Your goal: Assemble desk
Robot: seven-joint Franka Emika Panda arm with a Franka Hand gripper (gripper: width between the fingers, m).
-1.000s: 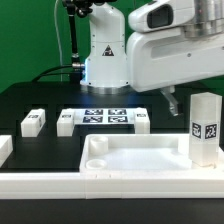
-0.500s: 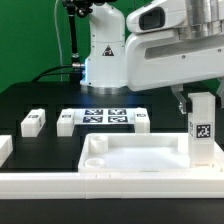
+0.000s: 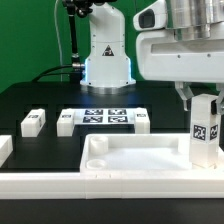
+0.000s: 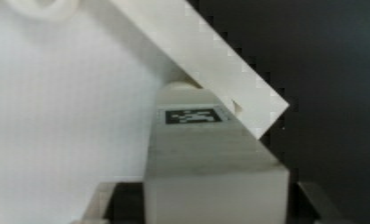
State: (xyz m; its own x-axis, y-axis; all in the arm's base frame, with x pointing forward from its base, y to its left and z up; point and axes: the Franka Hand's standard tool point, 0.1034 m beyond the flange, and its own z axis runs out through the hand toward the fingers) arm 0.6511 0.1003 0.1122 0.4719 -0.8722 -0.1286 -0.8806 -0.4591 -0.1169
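Rail (image 3: 50,186) is noted nearest, along the front edge. Panel (image 3: 140,158) is laid flat behind it, its inside bare. Leg (image 3: 205,132) is held upright at the panel's end on the exterior view's right, clamped by gripper (image 3: 203,100). Loose legs (image 3: 32,122) and marker board (image 3: 105,117) are seen beyond.

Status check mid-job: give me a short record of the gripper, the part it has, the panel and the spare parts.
gripper: over the panel's corner at the exterior view's right
fingers: one on each side of the leg, apparently shut on it
leg: upright at that corner, tag facing the exterior camera
seating in socket: cannot tell
panel: flat on the table, rim up, just behind the front rail
loose legs: three, lying beyond the panel
marker board: among the loose legs
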